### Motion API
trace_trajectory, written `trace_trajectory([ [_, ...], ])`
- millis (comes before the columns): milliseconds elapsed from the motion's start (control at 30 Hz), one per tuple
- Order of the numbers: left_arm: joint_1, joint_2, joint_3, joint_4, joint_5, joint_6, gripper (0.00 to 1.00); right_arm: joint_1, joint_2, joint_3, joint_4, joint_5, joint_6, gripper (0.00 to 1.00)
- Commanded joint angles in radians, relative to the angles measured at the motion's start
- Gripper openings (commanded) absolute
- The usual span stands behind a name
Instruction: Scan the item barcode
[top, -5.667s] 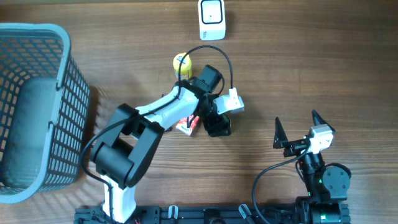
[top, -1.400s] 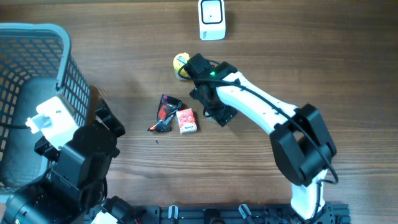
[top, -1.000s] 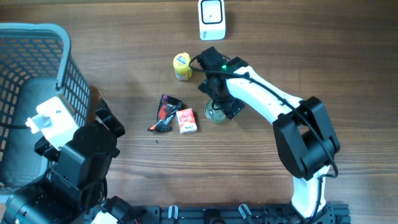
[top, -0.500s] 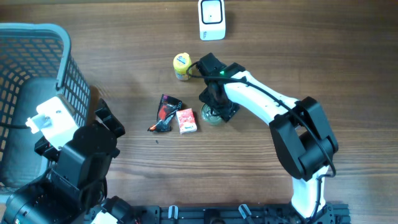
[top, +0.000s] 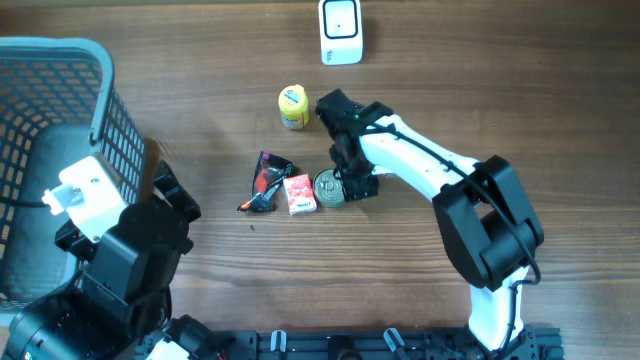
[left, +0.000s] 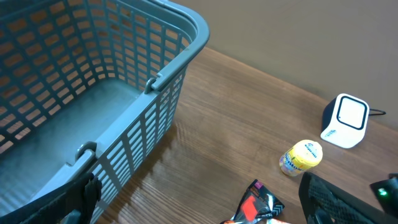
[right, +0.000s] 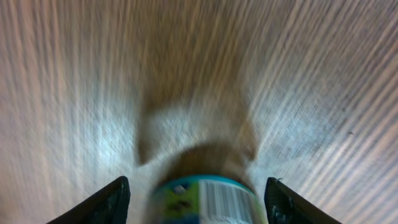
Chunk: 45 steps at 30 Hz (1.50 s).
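Nudged leftward over the last second, the can (top: 329, 187) now sits just beside the red packet (top: 300, 194) near the tabletop's middle. The right gripper (right: 198, 186) has drawn in from wide to about half around it — whether it truly grips, the blurred wrist view does not settle. The can's barcode faces that wrist camera. Judged from here, the step in hand is securing the can: the jaws should close squarely on its sides, leave the barcode uncovered, then lift clear before swinging to the scanner (top: 340, 32) at the tabletop's far edge. A yellow bottle (top: 292, 106) stands just left of that path — the likeliest thing to be clipped. A dark wrapper (top: 265, 180) lies against the packet. The left gripper (top: 175, 193) hangs wide open near the basket (top: 60, 60) at the left edge.
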Motion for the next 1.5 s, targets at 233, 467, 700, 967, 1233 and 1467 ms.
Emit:
trace_trajectory([
  [233,0.000,-0.002,-0.008,-0.008,0.002,-0.017,1.00,-0.169,0.008,-0.004,0.103,0.122,-0.238,1.00],
  [467,0.000,-0.002,-0.008,-0.008,0.002,-0.017,1.00,-0.272,-0.184,0.025,0.175,0.098,-1.569,1.00],
  [700,0.000,0.001,-0.009,-0.008,0.020,-0.017,1.00,-0.254,-0.186,0.023,-0.041,-0.421,-2.567,0.97],
  [967,0.000,0.001,-0.009,-0.008,0.021,-0.017,1.00,-0.135,-0.172,-0.008,-0.107,-0.492,-2.739,0.96],
  [1233,0.000,0.001,-0.009,-0.023,0.021,-0.017,1.00,-0.024,-0.011,-0.035,0.026,-0.164,-2.561,0.97],
  [1467,0.000,0.001,-0.008,-0.023,0.021,-0.017,1.00,0.018,0.053,-0.036,0.047,-0.102,-2.504,1.00],
])
